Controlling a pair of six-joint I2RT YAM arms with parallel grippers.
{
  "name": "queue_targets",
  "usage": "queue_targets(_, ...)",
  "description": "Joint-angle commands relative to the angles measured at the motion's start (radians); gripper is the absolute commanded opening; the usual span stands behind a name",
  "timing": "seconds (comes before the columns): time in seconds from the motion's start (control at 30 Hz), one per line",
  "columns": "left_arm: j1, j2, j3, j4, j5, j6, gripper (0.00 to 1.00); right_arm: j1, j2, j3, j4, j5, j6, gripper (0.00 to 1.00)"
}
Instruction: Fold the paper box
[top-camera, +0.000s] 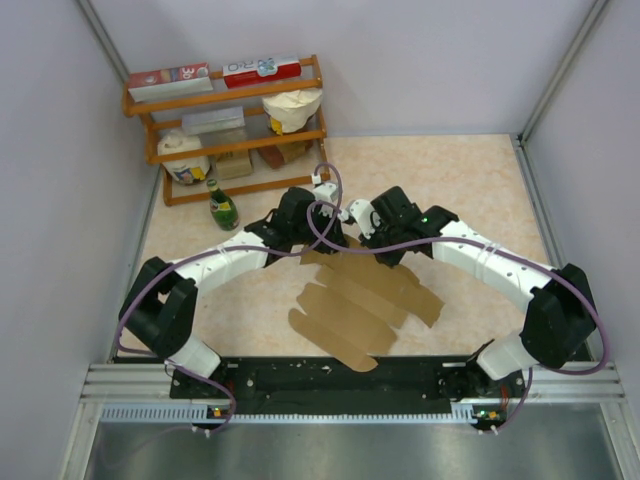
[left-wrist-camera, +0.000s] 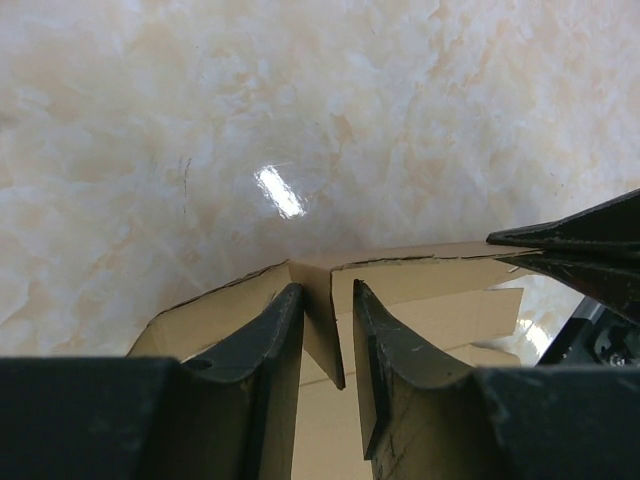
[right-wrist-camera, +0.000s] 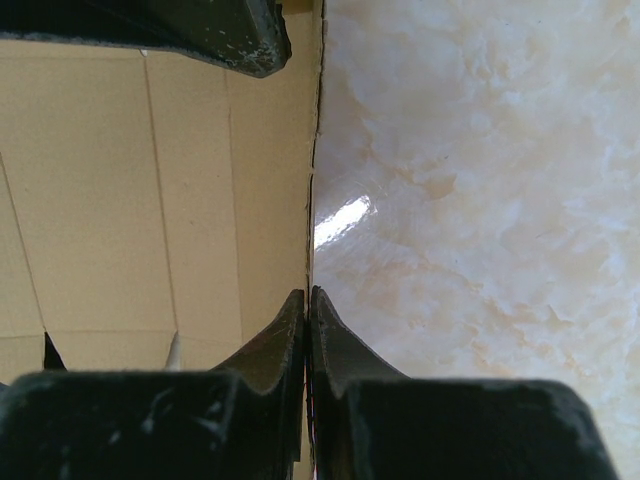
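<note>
1. Where the overhead camera looks down, we see the paper box (top-camera: 365, 300), a die-cut sheet of plain brown cardboard with scalloped flaps. Its far edge is held up above the pale marble-patterned desk (top-camera: 470, 180) between the two arms.
2. The white-and-black left arm (top-camera: 225, 262) and right arm (top-camera: 480, 255) both reach inward to the box's far edge, their heads close together. From this height we cannot tell how either pair of jaws stands.
3. At the back left an orange wooden shelf rack (top-camera: 240, 95) carries red-and-white printed boxes (top-camera: 262, 70) on its top shelf and a cream paper bag (top-camera: 293, 108) below. A green glass bottle (top-camera: 222, 207) stands upright on the desk just in front of it.
4. In the left wrist view, the left jaws stand partly open, with the left arm's dark fingers (left-wrist-camera: 275, 345) on either side of a raised fold of the paper box. A sliver of gap shows beside one finger, so the fold is not clamped. The black tips of the right jaws enter at the right edge, at the box's rim.
5. In the right wrist view, the right jaws are pressed together, the right arm's fingers (right-wrist-camera: 270, 350) meeting on the box's thin edge, which runs straight into their seam. Cardboard fills the left half and bare desk the right.
</note>
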Motion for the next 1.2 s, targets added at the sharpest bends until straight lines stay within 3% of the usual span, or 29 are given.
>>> queue_targets(0.0, -0.030, -0.015, 0.029, 0.016, -0.013, -0.082, 0.32, 0.008, 0.008, 0.021, 0.065, -0.032, 0.018, 0.00)
queue_targets(0.67, -0.030, -0.003, -0.018, 0.165, 0.056, -0.295, 0.21, 0.009, 0.008, 0.013, 0.085, -0.037, 0.038, 0.00)
queue_targets(0.93, -0.030, -0.001, -0.041, 0.234, 0.088, -0.398, 0.31, 0.008, 0.008, 0.011, 0.088, -0.038, 0.040, 0.00)
queue_targets(1.17, -0.030, -0.007, -0.029, 0.222, 0.094, -0.394, 0.33, 0.008, 0.010, 0.013, 0.090, -0.040, 0.041, 0.00)
